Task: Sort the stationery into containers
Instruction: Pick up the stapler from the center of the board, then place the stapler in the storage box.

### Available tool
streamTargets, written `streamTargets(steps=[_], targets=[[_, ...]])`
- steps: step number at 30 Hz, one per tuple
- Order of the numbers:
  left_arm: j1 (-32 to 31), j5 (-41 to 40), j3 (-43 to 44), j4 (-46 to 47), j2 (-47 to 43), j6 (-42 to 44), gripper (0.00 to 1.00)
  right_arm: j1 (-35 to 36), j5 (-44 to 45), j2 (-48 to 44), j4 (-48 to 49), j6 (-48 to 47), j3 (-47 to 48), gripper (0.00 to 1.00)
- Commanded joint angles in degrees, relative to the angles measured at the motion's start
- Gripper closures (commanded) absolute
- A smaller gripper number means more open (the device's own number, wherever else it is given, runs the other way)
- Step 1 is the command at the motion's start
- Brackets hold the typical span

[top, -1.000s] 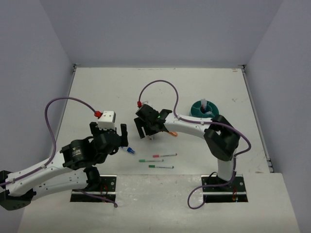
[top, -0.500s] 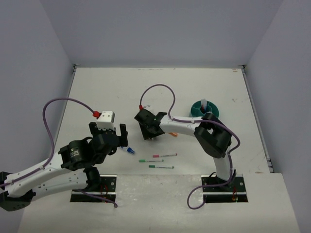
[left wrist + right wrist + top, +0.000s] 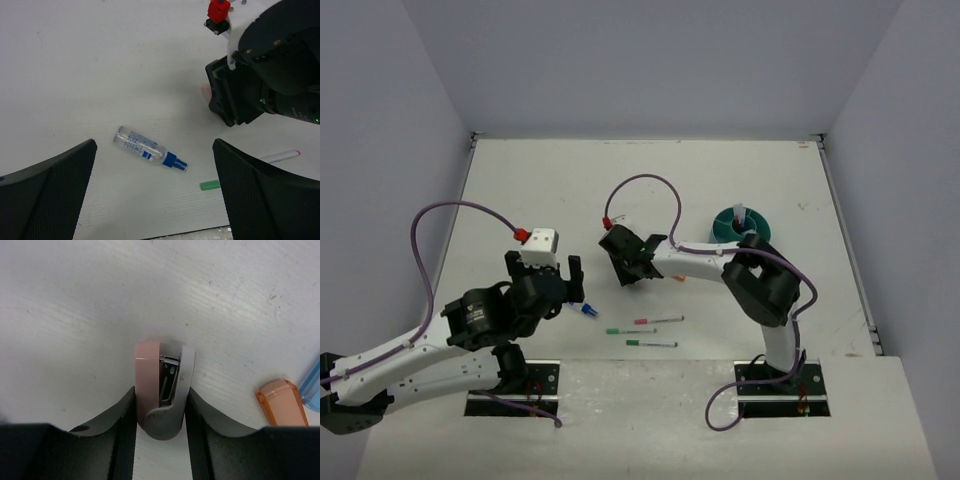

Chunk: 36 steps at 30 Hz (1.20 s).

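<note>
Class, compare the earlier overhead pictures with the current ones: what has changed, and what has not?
The right gripper tipped down to the table and closed on the small pink-and-grey item. The left gripper stayed open over the blue-capped tube; the pens and teal cup did not move.

In my right wrist view I can't make out what the pink-and-grey item at centre is, and a blue item is cut off by the right edge. From above, the teal cup holds things too small to tell, right of centre.
</note>
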Motion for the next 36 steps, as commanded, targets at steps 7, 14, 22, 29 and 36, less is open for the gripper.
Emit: streamTargets(steps=[7,14,22,29,36], targets=[[0.02,11.20,0.59,14.80,-5.12,-0.75,0.00,2.77,-5.60,-34.38,34.24,-20.52,-30.13,1.00],[0.02,21.93,-2.40,39.81,0.59,-5.14,0.01,8.38,-2.27,-52.66,44.56,-23.69,-41.53,1.00],[0.03,19.61,0.07,44.03,10.92,-8.49,0.21,9.88,0.26,-65.35,44.39,-22.86,-45.26,1.00],[0.02,24.24,0.06,52.32,14.97,-5.38,0.23,10.27,-0.89,-68.10,44.65,-23.87,-46.90,1.00],[0.02,29.43,1.33,55.06,18.88,-3.57,0.47,10.32,0.33,-68.90,44.14,-24.53,-46.70,1.00]])
